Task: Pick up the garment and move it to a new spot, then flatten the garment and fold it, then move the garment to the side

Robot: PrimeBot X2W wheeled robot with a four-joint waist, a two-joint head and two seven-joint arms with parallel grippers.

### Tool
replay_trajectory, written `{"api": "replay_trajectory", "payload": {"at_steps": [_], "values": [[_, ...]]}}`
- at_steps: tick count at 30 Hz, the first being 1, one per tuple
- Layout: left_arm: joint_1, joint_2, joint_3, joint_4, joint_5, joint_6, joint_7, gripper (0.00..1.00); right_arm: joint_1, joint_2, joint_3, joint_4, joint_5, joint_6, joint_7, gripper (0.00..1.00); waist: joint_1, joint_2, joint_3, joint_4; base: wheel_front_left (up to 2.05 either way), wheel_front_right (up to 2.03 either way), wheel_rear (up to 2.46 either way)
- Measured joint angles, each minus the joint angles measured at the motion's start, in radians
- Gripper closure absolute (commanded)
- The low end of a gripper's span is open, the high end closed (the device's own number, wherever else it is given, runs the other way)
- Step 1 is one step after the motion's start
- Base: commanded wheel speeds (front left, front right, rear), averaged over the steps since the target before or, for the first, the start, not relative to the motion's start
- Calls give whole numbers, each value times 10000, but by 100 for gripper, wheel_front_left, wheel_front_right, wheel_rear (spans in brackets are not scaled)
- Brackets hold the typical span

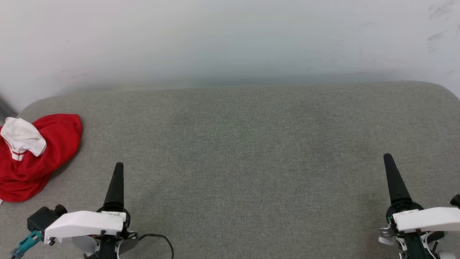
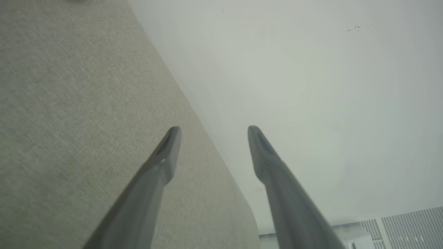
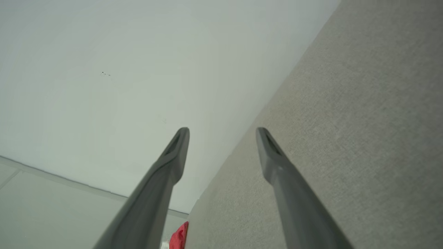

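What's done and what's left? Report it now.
Done: nothing visible; the garment lies bunched, unfolded, at the left edge of the grey surface. In hand: nothing; left tool and right tool are open, empty. Left: pick up, move, flatten, fold, set aside.

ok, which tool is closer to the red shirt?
The left tool, at the head view's lower left, near the shirt; the right tool sits far across the grey surface.

My garment [image 1: 54, 151] is red, its sleeve [image 1: 22, 138] white with red stripes. The desk [image 1: 230, 162] is plain grey-green weave, the wall [image 1: 230, 39] off-white, my fingers [image 1: 115, 187] black.
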State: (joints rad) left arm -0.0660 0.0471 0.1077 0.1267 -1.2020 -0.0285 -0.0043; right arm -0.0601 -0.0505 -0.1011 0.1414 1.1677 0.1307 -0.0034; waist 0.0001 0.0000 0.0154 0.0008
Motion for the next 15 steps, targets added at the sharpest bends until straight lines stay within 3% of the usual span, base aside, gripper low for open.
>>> {"api": "replay_trajectory", "payload": {"at_steps": [15], "values": [[217,48,-738,-412,3549,821,-537,0,218,0,477,-637,-3496,0,-545,0,0,0,71,-12,0,0,0]]}}
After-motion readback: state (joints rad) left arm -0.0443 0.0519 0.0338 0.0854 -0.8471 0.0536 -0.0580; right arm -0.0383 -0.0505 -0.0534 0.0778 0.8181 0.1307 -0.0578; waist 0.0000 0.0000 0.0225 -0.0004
